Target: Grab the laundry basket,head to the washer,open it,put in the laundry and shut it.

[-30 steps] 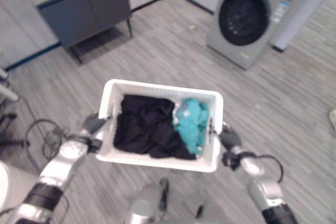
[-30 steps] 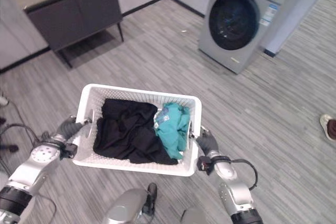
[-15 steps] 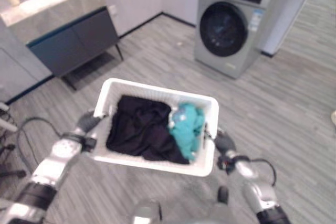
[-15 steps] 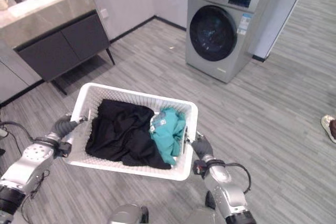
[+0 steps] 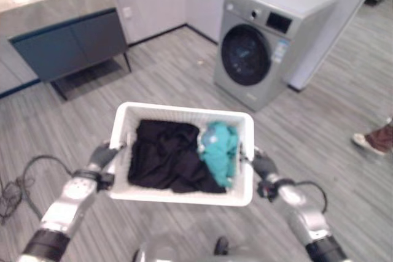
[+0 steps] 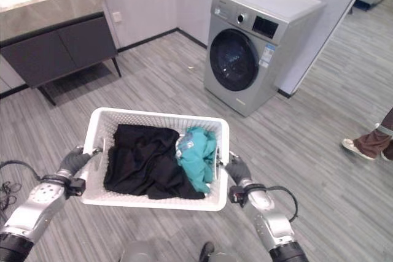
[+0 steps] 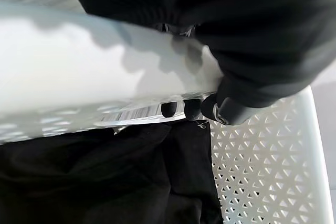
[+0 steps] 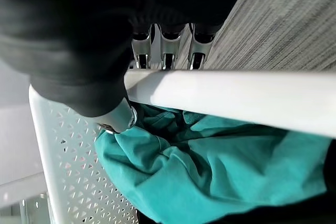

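With the left hand (image 6: 73,162) and right hand (image 6: 237,169) curled round the rims of the laundry basket (image 6: 156,199), the washer (image 6: 255,53) now appears fuller in view than before, its door shut, indicating the approach is progressing.

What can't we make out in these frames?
- Left hand: left wrist view, the fingers wrap under the laundry basket's rim, which hides most of them.
- Right hand: right wrist view, the fingertips pass behind the rim.
- Black garment and teal garment: bunched, so kind and count are unclear.
- Washer: drum contents dark behind the shut door.
- Person: cut off by the right eye view's edge.
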Available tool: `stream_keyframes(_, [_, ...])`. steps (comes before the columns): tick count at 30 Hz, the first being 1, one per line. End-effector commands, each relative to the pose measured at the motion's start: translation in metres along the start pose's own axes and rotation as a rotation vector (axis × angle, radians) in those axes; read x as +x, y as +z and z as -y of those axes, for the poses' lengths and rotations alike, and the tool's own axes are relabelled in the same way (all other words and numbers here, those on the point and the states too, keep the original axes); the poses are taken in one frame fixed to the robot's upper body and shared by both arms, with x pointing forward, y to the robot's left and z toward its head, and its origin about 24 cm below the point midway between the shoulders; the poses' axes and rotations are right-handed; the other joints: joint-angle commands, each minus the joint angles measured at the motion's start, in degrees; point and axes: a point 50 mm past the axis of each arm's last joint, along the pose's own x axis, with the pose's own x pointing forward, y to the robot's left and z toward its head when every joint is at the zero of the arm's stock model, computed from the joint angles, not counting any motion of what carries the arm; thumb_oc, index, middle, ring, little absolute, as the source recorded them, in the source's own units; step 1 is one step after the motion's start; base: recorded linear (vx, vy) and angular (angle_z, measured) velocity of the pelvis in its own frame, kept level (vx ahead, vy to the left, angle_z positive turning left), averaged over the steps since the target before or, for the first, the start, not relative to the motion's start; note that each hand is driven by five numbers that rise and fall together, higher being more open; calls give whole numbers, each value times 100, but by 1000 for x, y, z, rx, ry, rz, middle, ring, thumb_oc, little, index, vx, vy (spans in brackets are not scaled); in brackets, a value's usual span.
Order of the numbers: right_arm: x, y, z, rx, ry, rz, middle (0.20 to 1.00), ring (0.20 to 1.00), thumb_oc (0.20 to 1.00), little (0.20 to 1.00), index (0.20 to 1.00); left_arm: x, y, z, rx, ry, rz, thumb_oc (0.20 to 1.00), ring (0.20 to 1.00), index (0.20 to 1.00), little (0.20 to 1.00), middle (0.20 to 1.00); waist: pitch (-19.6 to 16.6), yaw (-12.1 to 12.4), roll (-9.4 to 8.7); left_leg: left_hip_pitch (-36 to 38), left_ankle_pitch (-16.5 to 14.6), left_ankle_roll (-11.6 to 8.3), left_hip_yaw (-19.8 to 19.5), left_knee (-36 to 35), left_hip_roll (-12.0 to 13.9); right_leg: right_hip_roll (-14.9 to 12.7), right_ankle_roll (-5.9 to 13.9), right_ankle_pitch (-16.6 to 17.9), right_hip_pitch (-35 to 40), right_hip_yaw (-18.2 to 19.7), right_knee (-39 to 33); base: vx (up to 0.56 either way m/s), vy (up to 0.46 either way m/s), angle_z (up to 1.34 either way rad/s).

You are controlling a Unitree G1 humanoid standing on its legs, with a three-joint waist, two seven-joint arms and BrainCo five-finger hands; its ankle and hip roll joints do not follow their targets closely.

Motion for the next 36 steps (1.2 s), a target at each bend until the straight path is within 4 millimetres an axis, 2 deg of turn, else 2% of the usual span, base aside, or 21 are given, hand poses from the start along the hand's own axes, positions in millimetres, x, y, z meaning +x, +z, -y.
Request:
stream_keyframes(1, [4,49,-36,43,224,227,200,200,200,200,200,0,75,8,-137,-97,360,200,200,200,200,200,204,39,32,-539,-11,-186,352,-634,-416,-276,669,68,647,-8,-994,235,-36,55])
stream_keyframes(2, [3,46,-35,53,226,219,200,200,200,200,200,2,70,15,-134,-116,342,200,200,200,200,200,179,123,40,-661,-221,-237,677,-1550,-783,-191,741,-29,738,-132,-1013,237,-41,40])
stream_keyframes(3, [3,46,-35,54,225,219,200,200,200,200,200,2,70,15,-134,-117,342,200,200,200,200,200,177,128,23,-630,-206,-224,699,-1600,-808,-217,751,-33,739,-130,-1010,336,-23,11])
stream_keyframes(5, [1,42,-36,59,221,215,200,200,200,200,200,7,65,24,-137,-130,324,200,200,200,200,200,89,298,115,-630,-42,-234,908,-3092,-1352,-24,828,-197,895,-243,-969,374,0,13])
stream_keyframes(9, [1,40,-39,80,218,223,200,200,200,200,200,10,64,31,-129,-160,316,200,200,200,200,200,27,391,198,-714,80,-179,1056,-3913,-1672,136,818,-460,1132,-327,-786,295,12,-3])
stream_keyframes(16, [3,39,-46,113,235,232,200,200,200,200,200,8,57,31,-132,-164,292,200,200,200,200,200,-232,540,42,-453,176,-30,1345,-4070,-1767,67,946,-825,1511,-221,-581,443,104,-13])
stream_keyframes(19, [2,40,-51,128,255,245,200,200,200,200,200,10,61,31,-110,-169,301,200,200,200,200,200,-311,585,-160,-472,-163,130,1321,-3540,-1966,-364,1189,-587,1580,-240,-202,407,177,-13])
stream_keyframes(20, [2,40,-52,129,261,249,200,200,200,200,200,10,64,33,-103,-175,316,200,200,200,200,200,-311,585,-212,-482,-327,203,1297,-3249,-2075,-524,1266,-372,1580,-233,-6,370,240,5])
stream_keyframes(21, [2,41,-52,108,264,250,200,200,200,200,200,10,69,33,-81,-180,330,200,200,200,200,200,-336,560,-284,-375,-722,443,1284,-2959,-2342,-860,1534,235,1386,-194,756,370,244,-10])
stream_keyframes(22, [2,41,-52,109,264,250,200,200,200,200,200,10,69,33,-81,-180,330,200,200,200,200,200,-339,565,-295,-382,-740,456,1295,-2947,-2355,-881,1551,224,1369,-183,783,445,378,5])
stream_keyframes(23, [2,44,-54,78,279,257,200,200,200,200,200,10,75,36,-64,-192,351,200,200,200,200,200,-325,472,-249,-172,-1069,709,1248,-2829,-2557,-1186,1686,801,992,5,1865,282,263,17])
stream_keyframes(24, [3,45,-54,66,283,260,200,200,200,200,200,10,76,36,-57,-195,354,200,200,200,200,200,-304,426,-201,-82,-1161,803,1209,-2777,-2610,-1255,1687,973,849,86,2298,336,317,25])
stream_keyframes(26, [3,46,-52,61,279,264,200,200,200,200,200,11,78,36,-46,-197,357,200,200,200,200,200,-244,381,-128,10,-1259,908,1169,-2725,-2637,-1307,1663,1019,598,224,2827,145,125,19])
stream_keyframes(27, [2,48,-52,63,281,268,200,200,200,200,200,11,84,34,-35,-192,375,200,200,200,200,200,-115,281,80,232,-1451,1025,1066,-2637,-2568,-1502,1584,805,95,309,3270,89,60,22])
stream_keyframes(28, [2,48,-52,62,281,268,200,200,200,200,200,11,84,34,-35,-192,375,200,200,200,200,200,-109,283,74,230,-1463,1027,1071,-2626,-2575,-1512,1583,789,89,315,3291,196,43,18])
stream_keyframes(29, [1,48,-50,69,284,268,200,200,200,200,200,10,91,30,-36,-187,398,200,200,200,200,200,-46,277,219,408,-1618,941,1019,-2594,-2449,-1883,1422,388,-149,125,2682,111,-26,9])
stream_keyframes(30, [1,49,-50,69,284,268,200,200,200,200,200,10,91,30,-36,-187,398,200,200,200,200,200,-36,264,229,421,-1628,932,1003,-2586,-2439,-1871,1409,378,-112,97,2663,222,-151,-12])
stream_keyframes(31, [1,49,-46,53,281,263,200,200,200,200,200,8,94,31,-26,-212,412,200,200,200,200,200,-11,307,335,469,-1713,746,894,-2486,-2283,-2026,1294,84,-15,-155,1759,115,-134,-1])
stream_keyframes(33, [1,47,-43,36,276,255,200,200,200,200,200,8,93,31,-21,-214,408,200,200,200,200,200,11,257,321,311,-1617,754,879,-2279,-2260,-1983,1222,258,42,-85,1342,43,-144,48])
stream_keyframes(35, [-3,41,-39,30,261,239,200,200,200,200,200,10,91,32,-12,-207,399,200,200,200,200,200,41,127,210,165,-1676,792,851,-2102,-2322,-1867,1386,635,18,419,1121,88,-165,78])
stream_keyframes(36, [-3,41,-38,13,264,238,200,200,200,200,200,10,90,33,-14,-212,396,200,200,200,200,200,1,148,170,141,-1685,755,921,-2090,-2298,-1881,1420,658,141,288,836,104,-168,89])
